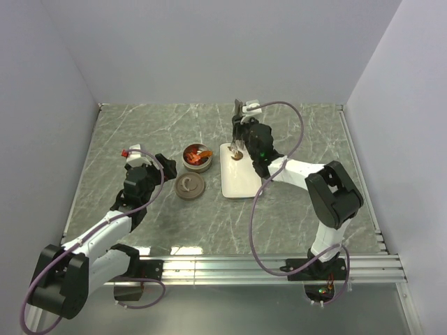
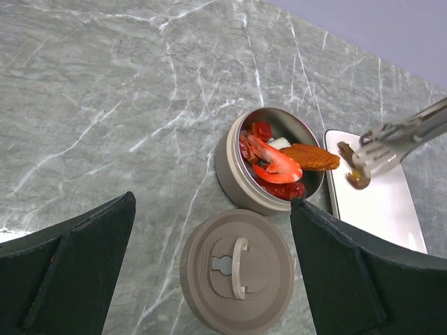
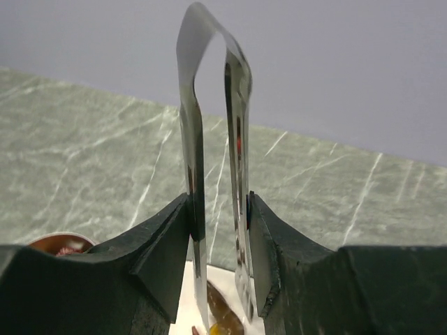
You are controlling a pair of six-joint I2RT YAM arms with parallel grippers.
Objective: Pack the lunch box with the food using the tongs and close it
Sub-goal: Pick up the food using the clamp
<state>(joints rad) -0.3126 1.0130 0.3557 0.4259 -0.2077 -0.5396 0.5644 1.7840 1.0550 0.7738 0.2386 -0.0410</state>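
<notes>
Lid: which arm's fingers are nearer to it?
Left. The left fingers hover open beside the lid; the right fingers, clamping the tongs, are over the plate's far end.

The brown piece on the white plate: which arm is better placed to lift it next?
Right. The right gripper holds the tongs, whose tips are at the brown piece on the plate. The left gripper is open and empty, near the lid.

Black-and-white arms [image 1: 98, 239], looping lilac cables [image 1: 253, 213]
</notes>
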